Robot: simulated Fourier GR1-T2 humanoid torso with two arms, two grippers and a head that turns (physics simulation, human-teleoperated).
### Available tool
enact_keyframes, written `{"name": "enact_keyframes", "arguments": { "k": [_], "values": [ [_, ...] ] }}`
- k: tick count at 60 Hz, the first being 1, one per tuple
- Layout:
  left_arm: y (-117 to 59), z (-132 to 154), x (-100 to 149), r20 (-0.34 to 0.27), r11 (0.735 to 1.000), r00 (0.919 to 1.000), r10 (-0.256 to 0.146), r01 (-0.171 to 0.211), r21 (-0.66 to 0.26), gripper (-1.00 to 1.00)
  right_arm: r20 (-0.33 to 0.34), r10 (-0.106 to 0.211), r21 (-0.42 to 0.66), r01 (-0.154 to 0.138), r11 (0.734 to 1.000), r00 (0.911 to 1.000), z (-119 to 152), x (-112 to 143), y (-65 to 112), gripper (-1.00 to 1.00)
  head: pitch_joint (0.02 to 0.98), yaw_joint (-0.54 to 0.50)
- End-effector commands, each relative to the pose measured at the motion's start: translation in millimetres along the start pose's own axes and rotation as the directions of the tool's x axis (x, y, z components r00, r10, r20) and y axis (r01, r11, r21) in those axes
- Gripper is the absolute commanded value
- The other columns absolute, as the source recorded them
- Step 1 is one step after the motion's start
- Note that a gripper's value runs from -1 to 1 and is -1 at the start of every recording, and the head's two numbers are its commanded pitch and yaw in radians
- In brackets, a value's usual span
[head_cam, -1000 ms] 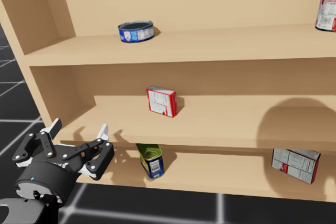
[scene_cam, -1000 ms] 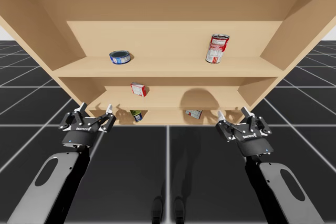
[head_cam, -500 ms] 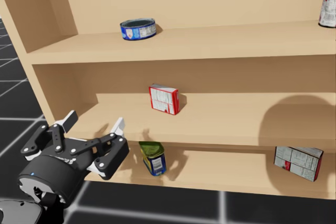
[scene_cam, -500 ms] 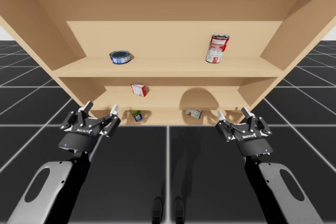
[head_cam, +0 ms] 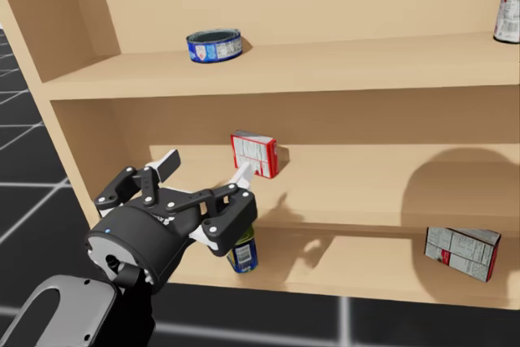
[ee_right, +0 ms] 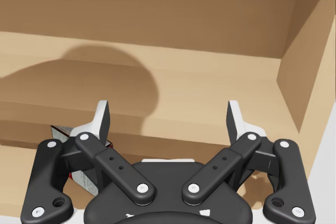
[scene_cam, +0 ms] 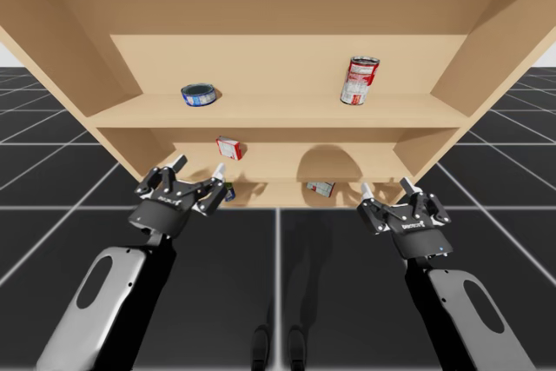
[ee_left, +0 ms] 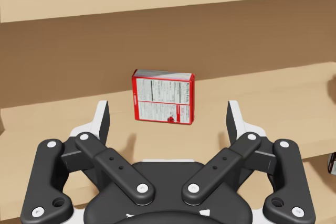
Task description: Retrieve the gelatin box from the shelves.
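We count cans: 3, flat blue can (scene_cam: 199, 94), tall red can (scene_cam: 359, 81), green-topped can (head_cam: 244, 256) | boxes: 2, red box (ee_left: 163, 96), grey box (head_cam: 460, 253) | shelves (scene_cam: 278, 115): 3 | our grippers: 2, left gripper (scene_cam: 200, 165), right gripper (scene_cam: 385, 186)

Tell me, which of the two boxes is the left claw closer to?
The red box on the middle shelf, straight ahead of my open left gripper. The greyish box sits on the bottom shelf, nearer my right gripper.

no readable text, no legible numbers
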Motion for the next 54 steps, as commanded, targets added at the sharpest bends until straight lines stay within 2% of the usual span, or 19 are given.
{"name": "enact_keyframes", "arguments": {
  "k": [1, 13, 21, 23, 26, 29, 32, 37, 54],
  "values": [
    [-11.8, -19, 6, -0.009, 1.0, 0.9999, 0.008, -0.009, -0.02, -1.0, 0.002, -0.002, -0.001, 0.002, 1.0, 1.0, 0, 0, -0.5, -1.0, 0.531, 0.21],
    [-18.7, -42, 5, -0.019, 1.0, 0.9998, -0.006, 0.006, -0.012, -1.0, 0.007, -0.005, -0.004, 0.005, 1.0, 1.0, 0, 2, -1.0, -1.0, 0.53, 0.2],
    [-18.1, -63, 1, -0.048, 1.0, 0.9988, 0.006, -0.006, -0.003, -1.0, 0.011, -0.007, -0.007, 0.007, 1.0, 0.9999, 0, 3, -2.0, -1.0, 0.526, 0.2],
    [-17.7, -70, -1, -0.057, 1.0, 0.9984, -0.003, 0.004, 0.008, -1.0, 0.011, -0.006, -0.008, 0.006, 1.0, 0.9999, 0, 3, -2.2, -1.0, 0.525, 0.2],
    [-17.7, -75, -2, -0.066, 1.0, 0.9978, 0.008, -0.008, 0.001, -1.0, 0.012, -0.005, -0.008, 0.005, 1.0, 0.9999, 0, 3, -2.5, -1.0, 0.524, 0.19],
    [-17.0, -82, -4, -0.077, 1.0, 0.997, -0.004, 0.006, 0.02, -1.0, 0.013, -0.007, -0.01, 0.007, 1.0, 0.9999, 0, 3, -2.9, -1.0, 0.524, 0.19],
    [-15.8, -89, -6, -0.092, 1.0, 0.9957, 0.014, -0.013, 0.016, -1.0, 0.013, -0.006, -0.011, 0.006, 1.0, 0.9999, 0, 3, -3.4, -1.0, 0.524, 0.19],
    [-13.9, -98, -8, -0.108, 0.999, 0.9938, 0.026, -0.023, 0.027, -1.0, 0.014, -0.007, -0.013, 0.007, 1.0, 0.9999, 1, 4, -4.1, -1.0, 0.523, 0.18],
    [-5.1, -120, -14, -0.133, 0.997, 0.9904, 0.037, -0.027, 0.07, -1.0, 0.013, -0.01, -0.014, 0.01, 1.0, 0.9999, 2, 4, -5.7, -1.0, 0.518, 0.18]
  ]
}}
